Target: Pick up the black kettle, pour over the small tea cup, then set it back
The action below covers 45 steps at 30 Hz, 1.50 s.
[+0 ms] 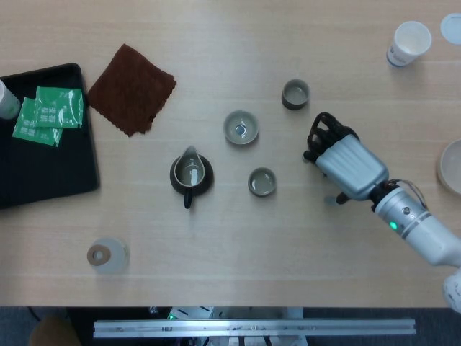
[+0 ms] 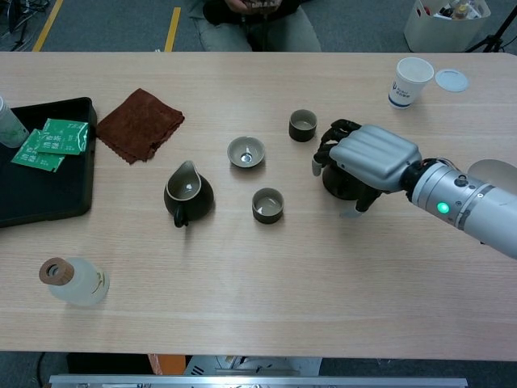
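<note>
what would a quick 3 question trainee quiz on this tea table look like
1. True or false: the right hand covers the black kettle.
2. Which lies nearest the brown cloth? A) paper cup B) black tray C) kettle
3. Fill in: the green packets lie in the ____.

Key: 1 true; 2 B; 3 tray
</note>
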{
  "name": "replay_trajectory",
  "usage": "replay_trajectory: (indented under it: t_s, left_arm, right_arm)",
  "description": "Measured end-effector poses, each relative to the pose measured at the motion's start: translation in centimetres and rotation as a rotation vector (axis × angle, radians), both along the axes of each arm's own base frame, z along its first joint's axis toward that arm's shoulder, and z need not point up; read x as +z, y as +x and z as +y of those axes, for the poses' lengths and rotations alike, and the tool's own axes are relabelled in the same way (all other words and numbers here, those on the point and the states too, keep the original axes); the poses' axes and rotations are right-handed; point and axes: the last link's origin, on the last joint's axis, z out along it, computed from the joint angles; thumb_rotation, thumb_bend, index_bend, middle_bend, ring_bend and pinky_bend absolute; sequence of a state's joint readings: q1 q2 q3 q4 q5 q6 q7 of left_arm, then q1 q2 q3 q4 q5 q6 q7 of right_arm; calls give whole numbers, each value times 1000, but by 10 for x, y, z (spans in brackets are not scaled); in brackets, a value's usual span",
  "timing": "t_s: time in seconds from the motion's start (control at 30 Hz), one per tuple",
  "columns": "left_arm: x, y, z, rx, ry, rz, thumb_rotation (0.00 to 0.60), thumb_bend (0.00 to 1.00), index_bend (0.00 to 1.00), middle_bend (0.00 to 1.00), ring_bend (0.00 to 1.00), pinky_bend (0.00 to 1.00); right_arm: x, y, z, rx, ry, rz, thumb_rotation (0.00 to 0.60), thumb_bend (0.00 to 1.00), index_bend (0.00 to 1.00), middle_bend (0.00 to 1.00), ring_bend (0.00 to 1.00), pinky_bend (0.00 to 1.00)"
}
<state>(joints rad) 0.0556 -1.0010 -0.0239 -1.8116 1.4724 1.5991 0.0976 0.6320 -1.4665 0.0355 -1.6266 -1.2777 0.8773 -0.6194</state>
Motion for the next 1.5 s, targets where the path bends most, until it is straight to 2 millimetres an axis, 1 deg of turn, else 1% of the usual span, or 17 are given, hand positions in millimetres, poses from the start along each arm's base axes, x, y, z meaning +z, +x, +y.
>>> replay_trajectory:
  t_s: [0.2, 0.37, 0.57, 0.7, 0.9, 1.1, 1.3, 1.5]
  left_arm:
    - [-2, -2, 1, 0, -8, -6, 600, 358, 157, 105, 28, 51]
    - [-3, -4, 1, 1, -11, -10, 600, 358, 157, 105, 28, 51]
    - [-2, -5, -1, 1, -3, -13, 600, 358, 157, 105, 27, 51]
    - [1, -6, -3, 9, 1, -12, 600, 358, 157, 105, 27, 51]
    - [2, -8, -7, 22, 9, -11, 600, 358, 157, 105, 27, 51]
    - [3, -11, -9, 32, 13, -10, 600, 358, 157, 105, 28, 51]
    - [2, -11, -8, 31, 5, -11, 600, 358, 157, 105, 28, 51]
    - [1, -10, -7, 29, 5, -11, 600, 358, 157, 105, 28, 51]
  right_arm:
    - [12, -7, -7, -31, -49, 7, 497, 0, 325, 334, 125, 0]
    - [19, -7, -7, -47, -66, -2, 496, 0, 325, 334, 125, 0]
    - [18, 3, -12, -44, -69, -28, 496, 0, 324, 334, 125, 0]
    - [17, 15, -22, -40, -84, -49, 497, 0, 325, 334, 125, 0]
    - [16, 19, -38, -51, -104, -38, 497, 0, 324, 334, 125, 0]
    - [17, 12, -53, -88, -126, 1, 496, 0, 324, 334, 125, 0]
    - [19, 0, -62, -119, -142, 34, 497, 0, 325, 334, 125, 0]
    - [16, -4, -71, -135, -146, 41, 496, 0, 324, 334, 125, 0]
